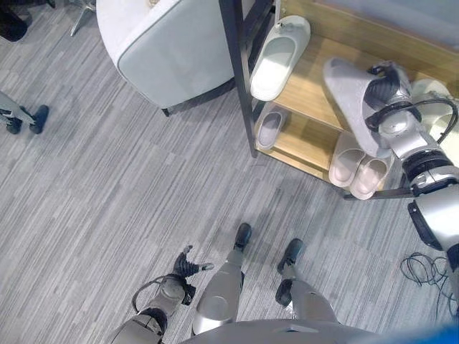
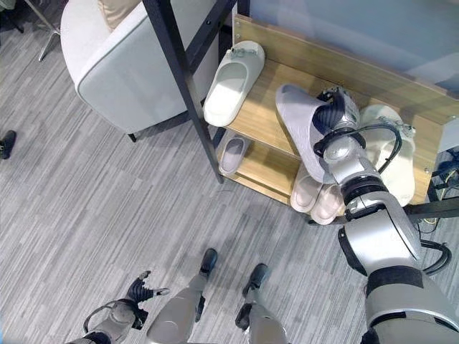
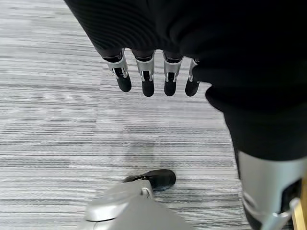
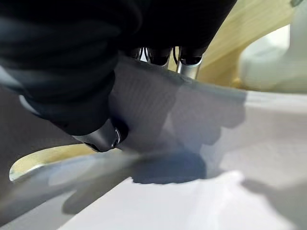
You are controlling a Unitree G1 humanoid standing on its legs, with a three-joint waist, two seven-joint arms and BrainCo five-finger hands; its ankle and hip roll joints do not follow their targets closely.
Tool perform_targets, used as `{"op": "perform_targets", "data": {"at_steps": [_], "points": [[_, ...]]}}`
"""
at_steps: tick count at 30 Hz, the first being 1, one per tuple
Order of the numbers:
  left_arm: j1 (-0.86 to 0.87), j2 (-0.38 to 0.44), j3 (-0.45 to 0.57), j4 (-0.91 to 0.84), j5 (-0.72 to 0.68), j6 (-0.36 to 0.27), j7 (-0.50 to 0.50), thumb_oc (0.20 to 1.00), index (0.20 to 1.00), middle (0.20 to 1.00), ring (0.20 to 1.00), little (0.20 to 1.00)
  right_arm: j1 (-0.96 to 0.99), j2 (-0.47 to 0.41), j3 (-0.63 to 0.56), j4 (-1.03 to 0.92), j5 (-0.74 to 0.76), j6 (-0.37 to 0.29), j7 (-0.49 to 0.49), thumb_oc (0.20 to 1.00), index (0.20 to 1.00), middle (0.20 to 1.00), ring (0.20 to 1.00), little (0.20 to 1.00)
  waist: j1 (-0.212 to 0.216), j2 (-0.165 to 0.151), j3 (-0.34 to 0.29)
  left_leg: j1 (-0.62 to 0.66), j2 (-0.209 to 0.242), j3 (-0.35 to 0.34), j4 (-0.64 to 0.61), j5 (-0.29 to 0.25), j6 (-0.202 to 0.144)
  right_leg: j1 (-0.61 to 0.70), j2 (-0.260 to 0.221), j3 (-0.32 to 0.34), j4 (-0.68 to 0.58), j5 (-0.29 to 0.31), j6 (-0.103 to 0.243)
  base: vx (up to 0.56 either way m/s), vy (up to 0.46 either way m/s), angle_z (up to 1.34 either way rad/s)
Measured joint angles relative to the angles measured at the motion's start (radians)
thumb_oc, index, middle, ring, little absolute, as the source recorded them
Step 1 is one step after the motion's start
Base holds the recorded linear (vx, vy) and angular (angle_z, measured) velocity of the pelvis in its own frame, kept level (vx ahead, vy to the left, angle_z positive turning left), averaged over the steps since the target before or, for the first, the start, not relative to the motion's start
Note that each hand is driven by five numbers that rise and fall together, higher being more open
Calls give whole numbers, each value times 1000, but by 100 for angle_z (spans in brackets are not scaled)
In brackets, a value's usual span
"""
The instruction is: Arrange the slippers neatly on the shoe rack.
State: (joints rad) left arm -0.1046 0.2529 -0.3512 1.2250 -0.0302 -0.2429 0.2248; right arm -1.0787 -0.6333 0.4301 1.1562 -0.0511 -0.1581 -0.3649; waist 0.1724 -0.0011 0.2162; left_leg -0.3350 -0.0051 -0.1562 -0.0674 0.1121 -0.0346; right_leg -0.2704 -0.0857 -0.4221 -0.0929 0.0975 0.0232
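Observation:
My right hand point(image 2: 336, 115) is shut on a grey slipper point(image 2: 297, 122) and holds it tilted over the upper shelf of the wooden shoe rack point(image 1: 308, 86). Up close, the thumb point(image 4: 103, 136) presses on one face of the grey slipper point(image 4: 192, 124) while the fingers point(image 4: 187, 64) curl behind it. One white slipper point(image 1: 276, 61) lies at the upper shelf's left end, and another lies at its right end. On the lower shelf are a small grey slipper point(image 1: 269, 127) and a pinkish pair point(image 1: 358, 168). My left hand point(image 3: 144, 72) hangs open low above the floor.
The rack's black post point(image 1: 240, 79) stands at its near left corner. A white armchair point(image 1: 165, 50) sits close to the left of the rack. Another robot's dark-footed leg point(image 1: 29, 118) shows at the far left. Grey striped carpet point(image 1: 107, 201) spreads in front.

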Motion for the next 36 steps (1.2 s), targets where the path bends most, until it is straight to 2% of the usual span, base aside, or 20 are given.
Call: {"op": "perform_targets", "data": {"at_steps": [4,6,8,9,11,13,14,16,17,19,22,24,26,28,30,31,32,33,34,36], "points": [[44,12,11,14,-1,24,-1,1000,1000,1000,1000,1000,118,-19,-76,-203,11,3,-40,200,200,200,200,200,-18,0,-2,4,-1,5,0,0,0,0,-1,5,0,2,0,-38,22,-4],[29,11,45,3,-2,26,-1,1000,1000,1000,1000,1000,231,-17,-147,-389,27,-1,-49,200,200,200,200,200,-29,0,-2,21,-1,17,-1,1,1,11,-2,20,0,5,-1,-36,17,-14],[5,10,48,-8,-1,33,-4,1000,1000,1000,1000,1000,308,-6,-153,-475,39,-8,-55,200,200,200,200,200,-68,-7,-7,60,0,31,-6,0,1,44,-2,33,0,5,1,-20,16,-18],[-6,9,71,-9,-1,43,-11,1000,1000,1000,1000,1000,391,8,-176,-563,36,-9,-55,200,200,200,200,200,-76,-10,-9,90,5,37,-21,1,1,64,1,37,0,4,2,-17,18,-27],[-7,6,85,-19,0,38,-18,1000,1000,1000,1000,1000,431,33,-152,-575,29,-17,-47,200,200,200,200,200,-101,-11,-15,116,5,50,-24,-1,0,82,1,53,-1,0,8,-32,6,-20],[17,-8,125,-23,1,45,-22,1000,1000,1000,1000,1000,622,114,-222,-747,28,-17,-39,200,200,200,200,200,-120,-19,-25,143,8,55,-25,-2,-1,107,4,54,0,2,4,3,-13,-4],[36,-17,129,-22,1,54,-22,1000,1000,1000,1000,1000,701,134,-190,-794,26,-20,-16,200,200,200,200,200,-130,-18,-36,153,9,58,-25,-6,-4,116,4,55,-1,0,5,21,-20,-11],[41,-22,132,-22,4,63,-24,1000,1000,1000,1000,1000,755,135,-182,-802,25,-20,14,200,200,200,200,200,-136,-18,-38,160,10,63,-25,-7,-3,121,4,62,0,2,3,10,-12,-5],[57,-29,167,-21,5,65,-24,1000,1000,1000,1000,1000,840,135,-199,-851,25,-23,47,200,200,200,200,200,-133,-19,-41,181,10,60,-25,-7,-3,145,5,59,0,1,3,21,-23,3],[109,-31,174,5,6,71,-25,1000,1000,1000,1000,1000,944,135,-193,-891,4,-28,95,200,200,200,200,200,-149,-21,-88,201,10,63,-26,-22,-4,165,4,61,-5,-5,2,13,-42,-1],[167,-28,204,18,11,84,-30,1000,1000,1000,1000,1000,1091,135,-221,-934,-13,-42,147,200,200,200,200,200,-169,-25,-123,243,12,63,-27,-28,2,204,6,61,-1,-19,5,-18,-65,-1],[184,-30,202,20,12,87,-32,1000,1000,1000,1000,1000,1128,136,-221,-930,-13,-47,170,200,200,200,200,200,-187,-25,-137,255,16,64,-29,-33,2,214,8,63,-2,-23,7,-55,-104,-5],[183,-29,203,20,11,87,-32,1000,1000,1000,1000,1000,1159,150,-215,-904,-12,-52,195,200,200,200,200,200,-185,-27,-141,267,22,64,-26,-30,6,229,15,65,-1,-25,5,-76,-107,-4],[179,-31,203,20,10,86,-37,1000,1000,1000,1000,1000,1157,150,-205,-831,-11,-55,219,200,200,200,200,200,-184,-16,-142,265,31,63,-29,-36,3,230,23,65,-1,-25,3,-120,-81,-1],[183,-34,204,17,1,85,-49,1000,1000,1000,1000,1000,1154,139,-204,-820,-9,-56,229,200,200,200,200,200,-181,19,-123,249,47,61,-14,-27,-18,223,44,60,0,-28,-3,-157,-51,8],[181,-33,206,15,-1,85,-50,1000,1000,1000,1000,1000,1156,140,-205,-820,-5,-56,229,200,200,200,200,200,-181,24,-111,233,47,57,16,-33,-29,221,46,59,0,-34,-10,-65,47,28],[163,-31,206,15,-11,81,-50,1000,1000,1000,1000,1000,1154,146,-205,-807,10,-63,234,200,200,200,200,200,-181,19,-85,187,36,49,106,-45,-46,223,36,52,0,-38,-29,5,99,38],[132,-37,206,19,-35,81,-51,1000,1000,1000,1000,1000,1147,150,-203,-773,12,-62,243,200,200,200,200,200,-171,-2,-35,105,23,67,250,-69,-69,231,19,51,-2,-36,-51,132,230,30],[127,-46,237,45,-40,81,-44,1000,1000,1000,1000,1000,1146,161,-190,-768,33,-61,248,200,200,200,200,200,-159,-11,-22,70,73,65,231,-72,-75,238,18,53,-4,-40,-58,123,194,5],[127,-39,238,73,-56,81,-31,1000,1000,1000,1000,1000,1128,167,-173,-775,48,-61,249,200,200,200,200,200,-159,-12,-19,77,140,29,95,-61,-90,233,30,68,3,-46,-51,221,325,-25]]}}
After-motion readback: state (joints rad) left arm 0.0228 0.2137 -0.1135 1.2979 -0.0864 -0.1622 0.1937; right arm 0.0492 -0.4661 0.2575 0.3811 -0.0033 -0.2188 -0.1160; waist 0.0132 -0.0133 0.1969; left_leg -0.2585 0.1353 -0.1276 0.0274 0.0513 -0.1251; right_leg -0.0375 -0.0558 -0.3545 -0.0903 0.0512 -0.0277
